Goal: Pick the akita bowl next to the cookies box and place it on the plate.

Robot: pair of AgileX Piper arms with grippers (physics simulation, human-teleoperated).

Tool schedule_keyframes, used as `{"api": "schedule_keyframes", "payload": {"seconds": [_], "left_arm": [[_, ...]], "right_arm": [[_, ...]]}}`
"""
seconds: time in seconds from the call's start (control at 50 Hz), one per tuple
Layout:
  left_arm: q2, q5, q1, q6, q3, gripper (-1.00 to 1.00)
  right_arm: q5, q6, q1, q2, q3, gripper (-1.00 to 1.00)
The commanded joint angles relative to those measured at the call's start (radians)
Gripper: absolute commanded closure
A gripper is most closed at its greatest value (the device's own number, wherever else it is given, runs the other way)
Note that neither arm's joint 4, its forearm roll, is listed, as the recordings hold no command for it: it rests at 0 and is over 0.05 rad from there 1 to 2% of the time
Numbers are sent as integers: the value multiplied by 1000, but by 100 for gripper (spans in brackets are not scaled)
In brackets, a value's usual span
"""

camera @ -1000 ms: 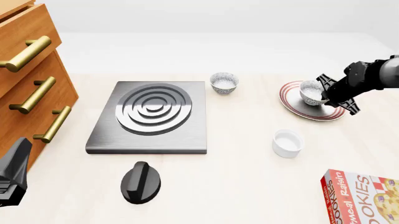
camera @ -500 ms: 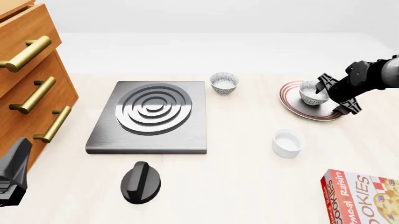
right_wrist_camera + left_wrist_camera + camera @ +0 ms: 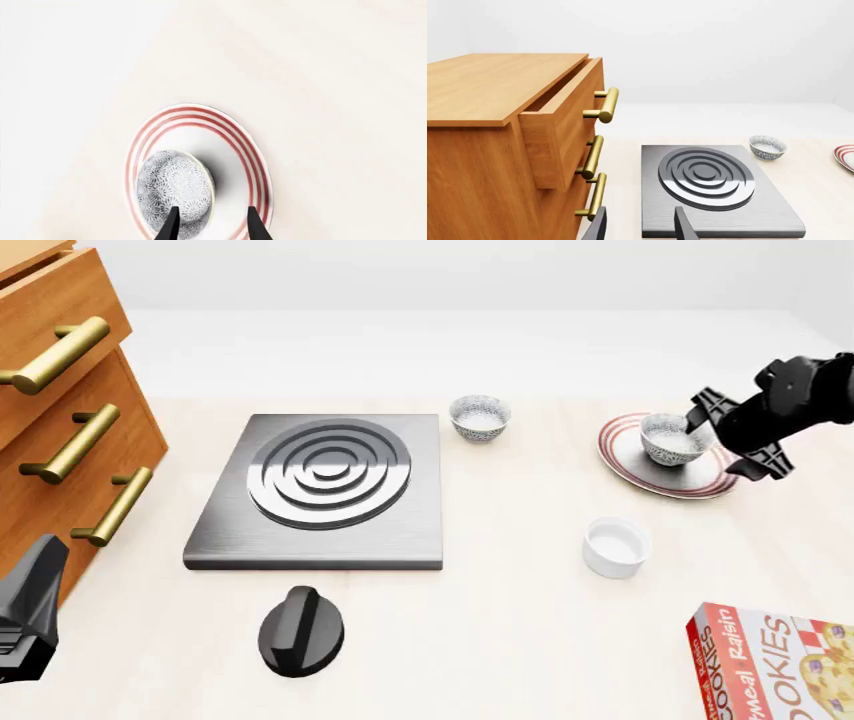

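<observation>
The akita bowl (image 3: 671, 438) (image 3: 175, 192) stands upright on the red-ringed plate (image 3: 663, 480) (image 3: 248, 150) at the right. My right gripper (image 3: 730, 444) (image 3: 213, 227) hangs open just above and to the right of it. One finger overlaps the bowl's rim in the right wrist view, and nothing is held. The cookies box (image 3: 777, 660) lies at the near right corner, well apart from the bowl. My left gripper (image 3: 640, 229) is open and empty at the near left, seen as a dark shape (image 3: 27, 612) in the front view.
A second speckled bowl (image 3: 479, 417) (image 3: 767, 147) sits by the back right corner of the grey stove (image 3: 320, 490) (image 3: 714, 180). A white ramekin (image 3: 615, 546) stands in front of the plate. A black knob (image 3: 302, 630) lies near the front. The wooden drawer cabinet (image 3: 67, 420) (image 3: 507, 130) fills the left.
My right gripper has let go of the akita bowl and pulled up and to the right. The bowl stays on the plate. The left arm has not moved.
</observation>
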Motion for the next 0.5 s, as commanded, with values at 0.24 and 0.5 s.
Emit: {"api": "schedule_keyframes", "payload": {"seconds": [0.24,0.5], "left_arm": [[0,0,0,0,0,-100],[0,0,0,0,0,-100]], "right_arm": [[13,-64,-2,-145,117,-100],[33,-88,37,-244,177,-100]]}}
